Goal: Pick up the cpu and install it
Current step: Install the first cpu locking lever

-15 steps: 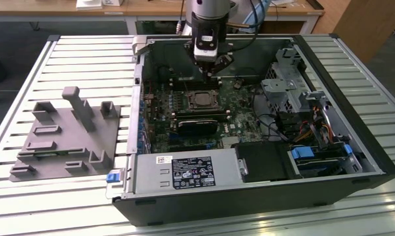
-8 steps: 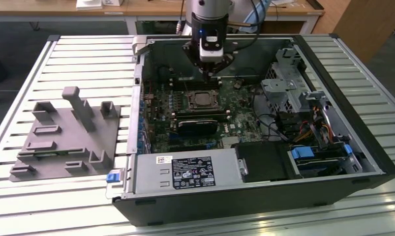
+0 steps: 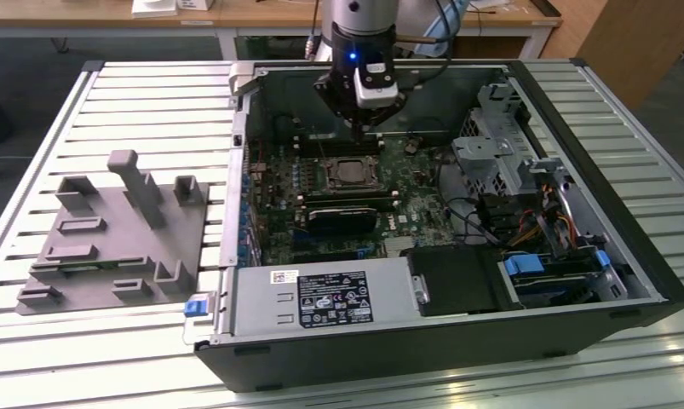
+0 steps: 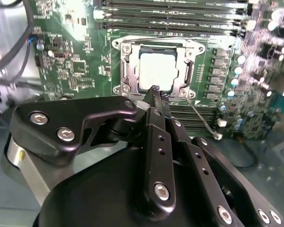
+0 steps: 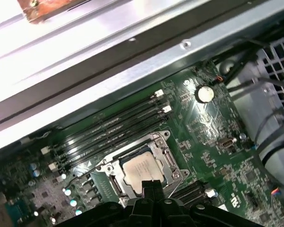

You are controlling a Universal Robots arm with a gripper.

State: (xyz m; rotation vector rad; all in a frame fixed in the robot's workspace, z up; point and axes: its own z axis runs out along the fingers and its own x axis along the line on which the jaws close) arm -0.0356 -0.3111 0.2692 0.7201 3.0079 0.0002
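Fingers (image 4: pixel 155 91) are seen pressed together, empty, just above the cpu (image 4: pixel 157 72) seated in the socket (image 4: pixel 125 66), where pins could be bent by downward contact.

Your arm (image 3: pixel 359 21) points straight down, pincer (image 4: pixel 155 91) fingers pressed together, holding nothing, tips hanging low in both wrist views.

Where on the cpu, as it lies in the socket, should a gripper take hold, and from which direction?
Probably by two opposite edges, coming straight down from above. The cpu lies flat with its silvery top up, ringed closely by the socket frame, so a sideways approach looks blocked. The gripper hangs above the cpu.
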